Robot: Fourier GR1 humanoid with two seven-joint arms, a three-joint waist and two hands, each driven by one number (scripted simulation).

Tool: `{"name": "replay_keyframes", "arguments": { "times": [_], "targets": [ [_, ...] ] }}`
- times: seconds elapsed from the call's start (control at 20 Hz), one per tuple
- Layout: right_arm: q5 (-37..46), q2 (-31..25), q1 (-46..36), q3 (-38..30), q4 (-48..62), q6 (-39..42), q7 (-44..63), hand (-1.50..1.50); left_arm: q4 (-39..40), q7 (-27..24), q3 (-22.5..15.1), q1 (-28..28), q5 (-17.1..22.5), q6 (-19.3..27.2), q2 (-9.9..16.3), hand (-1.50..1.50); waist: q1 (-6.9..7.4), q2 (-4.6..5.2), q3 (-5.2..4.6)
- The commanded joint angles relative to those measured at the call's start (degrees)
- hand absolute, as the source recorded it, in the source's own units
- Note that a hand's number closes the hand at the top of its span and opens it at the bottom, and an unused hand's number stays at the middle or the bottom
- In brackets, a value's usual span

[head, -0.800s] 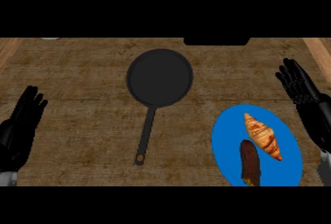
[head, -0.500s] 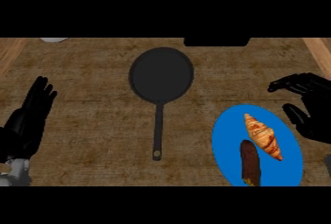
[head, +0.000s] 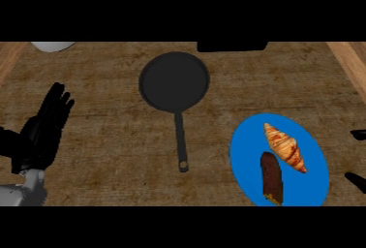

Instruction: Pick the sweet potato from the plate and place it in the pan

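The sweet potato (head: 271,178) is lying on the blue plate (head: 247,150) at the lower right of the counter, a dark brown, rough-skinned, elongated piece with its long axis running nearly straight up and down the view, one end pointing away from the robot and the other sitting by the plate's near rim. Just beside it, to the right and further back, a golden, ridged croissant (head: 284,147) is sharing the same plate, slanting from upper left to lower right. The plate is showing as a smooth oval. To its left, well apart, the black round pan (head: 175,80) is sitting with nothing in it, its thin handle pointing toward the robot. The counter (head: 107,145) is showing a coarse brown wood grain. The left hand (head: 44,130) is resting at the left edge, fingers straight and spread, holding nothing. Only dark tips of the right hand (head: 357,180) are peeking in at the right edge; whether its fingers are spread or curled I cannot tell.
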Motion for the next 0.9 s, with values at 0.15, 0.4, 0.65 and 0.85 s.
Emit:
{"name": "replay_keyframes", "arguments": {
  "times": [0.15, 0.4, 0.65, 0.85],
  "targets": [
    [8.7, -7.4, 5.9, -6.1, -3.1, 3.6, -6.5, -1.50, 0.2, 0.7, -0.9, -1.6, -1.3, -0.8, -1.7, 0.00, 1.46, 0.07, -0.04],
    [10.5, -9.9, -2.8, -2.5, -6.5, 6.3, 4.9, -1.50, 2.0, 2.2, -1.6, -5.0, -3.2, 0.0, -3.6, 0.00, 2.63, 0.38, -0.06],
    [20.8, -13.2, -4.3, 4.3, -11.4, 7.1, 13.1, -1.50, 0.9, 3.4, -0.7, -5.4, -2.6, -1.0, -2.9, 0.00, 3.42, 0.41, -0.07],
    [25.7, -13.1, -7.7, 11.1, -13.7, 10.6, 19.3, -1.50, 3.3, 1.3, 0.5, -4.8, -2.7, -3.4, -2.6, 0.00, 3.11, 0.41, -0.08]
  ]
}}
